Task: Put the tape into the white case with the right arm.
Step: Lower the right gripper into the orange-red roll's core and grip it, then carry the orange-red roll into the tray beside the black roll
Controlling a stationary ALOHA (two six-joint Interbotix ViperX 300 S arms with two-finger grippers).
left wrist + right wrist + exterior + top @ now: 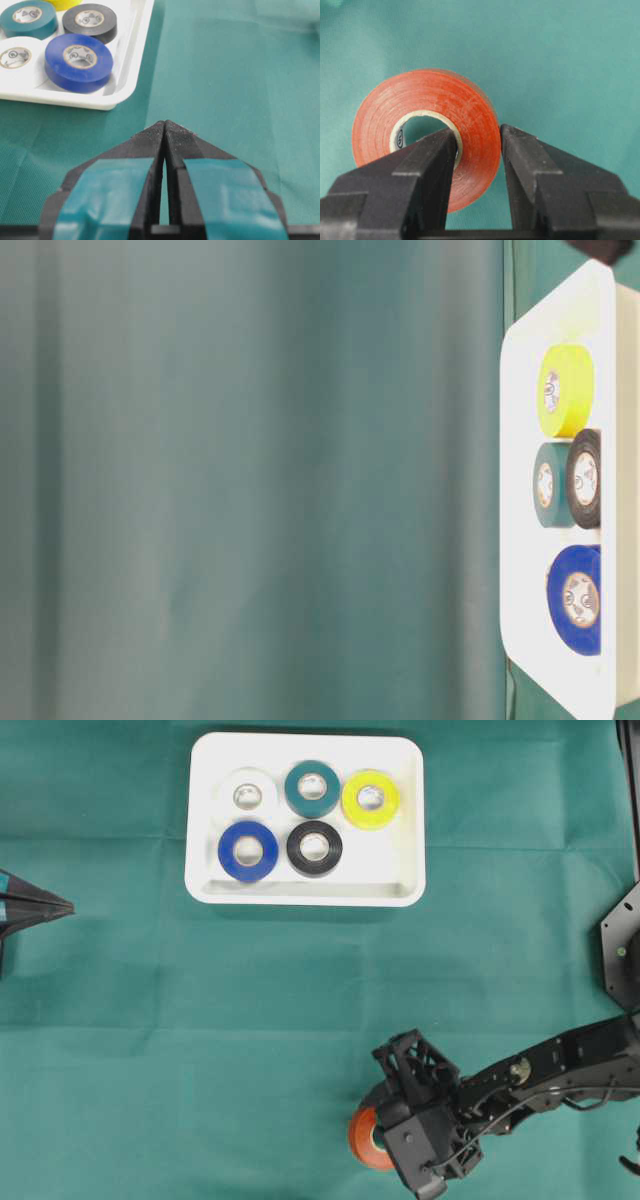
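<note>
The green desk point(120, 1020) carries the white case point(405, 760) at the far side, with white, teal, yellow, blue and black rolls inside. Near the front edge, well apart from it, the right gripper point(479, 145) has its fingers clamped on the wall of the red tape point(427, 95), one finger through the core. The left gripper point(165, 127) sits closed on nothing, near the case.
</note>
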